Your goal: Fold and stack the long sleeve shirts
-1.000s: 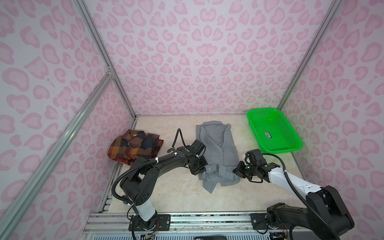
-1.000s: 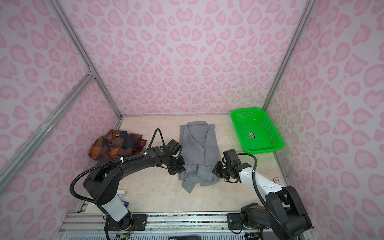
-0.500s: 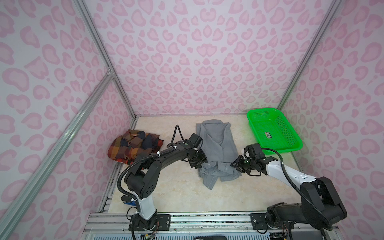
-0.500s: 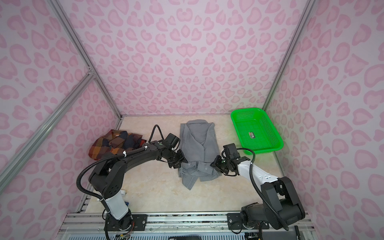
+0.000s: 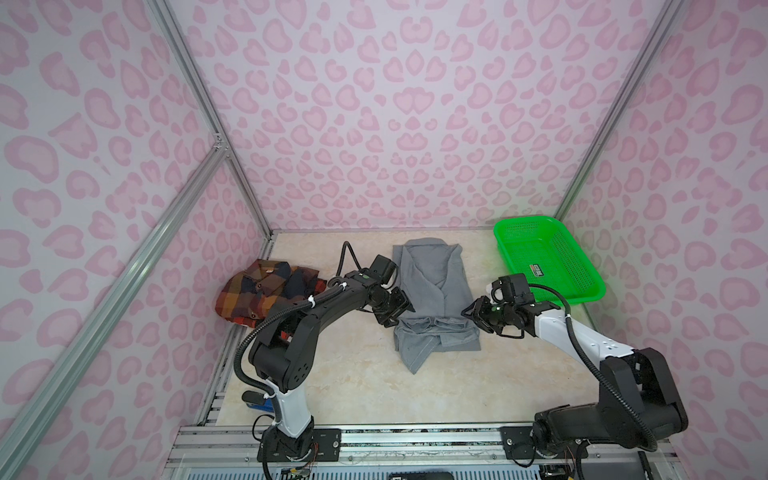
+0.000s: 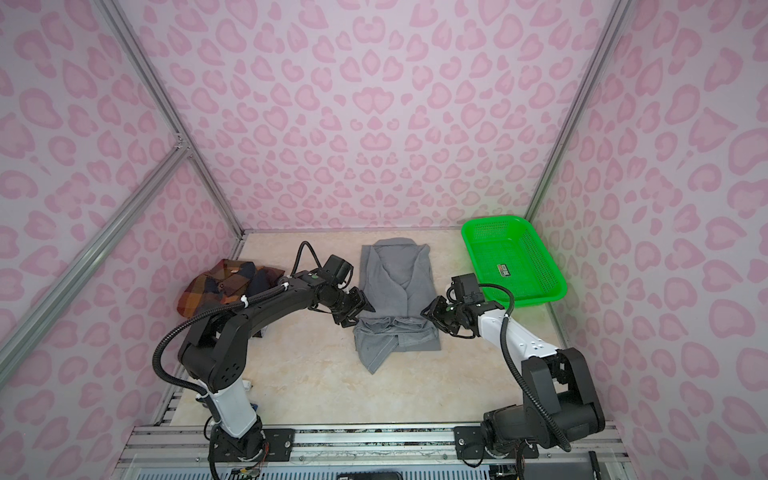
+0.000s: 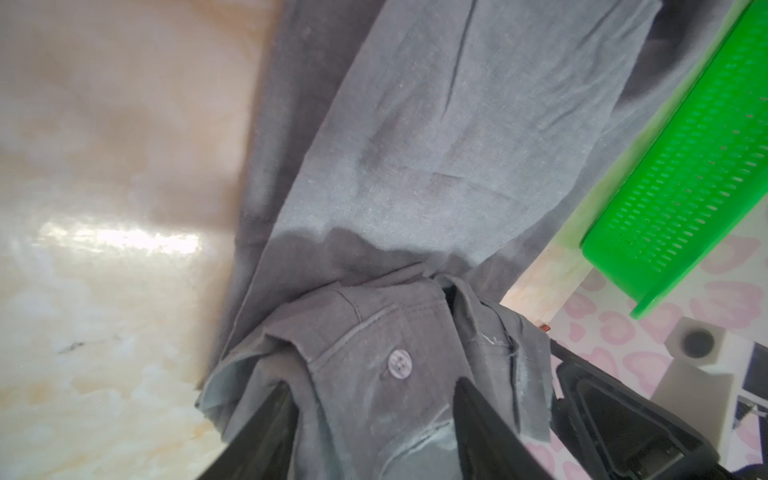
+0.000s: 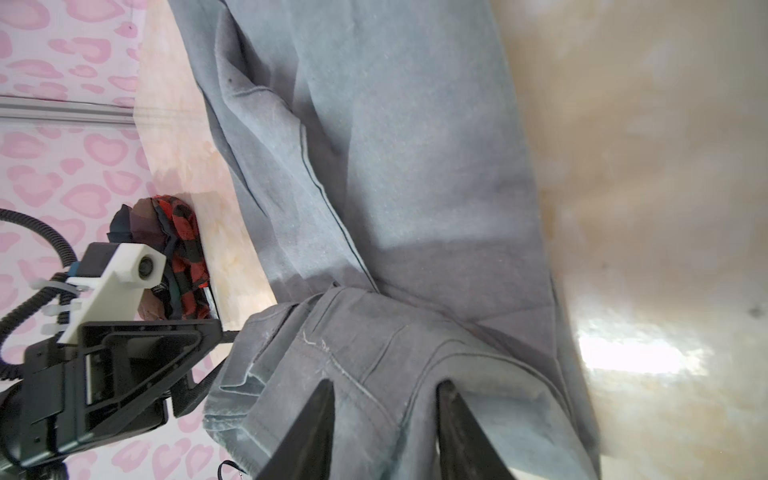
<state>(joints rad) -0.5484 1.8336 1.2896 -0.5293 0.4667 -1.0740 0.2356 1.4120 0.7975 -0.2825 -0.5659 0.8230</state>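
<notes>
The gray long sleeve shirt [image 5: 432,282] [image 6: 399,282] lies in the middle of the table, collar to the back, with its lower part bunched into a fold. My left gripper [image 5: 399,318] [image 6: 359,318] is at the fold's left end. My right gripper [image 5: 473,318] [image 6: 432,319] is at its right end. In the wrist views the left gripper [image 7: 374,382] and the right gripper [image 8: 386,382] are open, with loose gray cloth [image 7: 436,145] [image 8: 395,145] lying between the spread fingers. The plaid long sleeve shirt [image 5: 257,291] [image 6: 220,286] [image 8: 183,232] sits crumpled at the left wall.
A green mesh basket [image 5: 582,297] [image 6: 532,301] [image 7: 685,166] stands at the back right, close behind my right arm. Pink patterned walls close in the table on three sides. Bare marble tabletop [image 5: 374,386] lies in front of the gray shirt.
Both grippers were shut a second ago and have opened, letting go of the gray shirt's fold. They shifted slightly toward the back of the table.
</notes>
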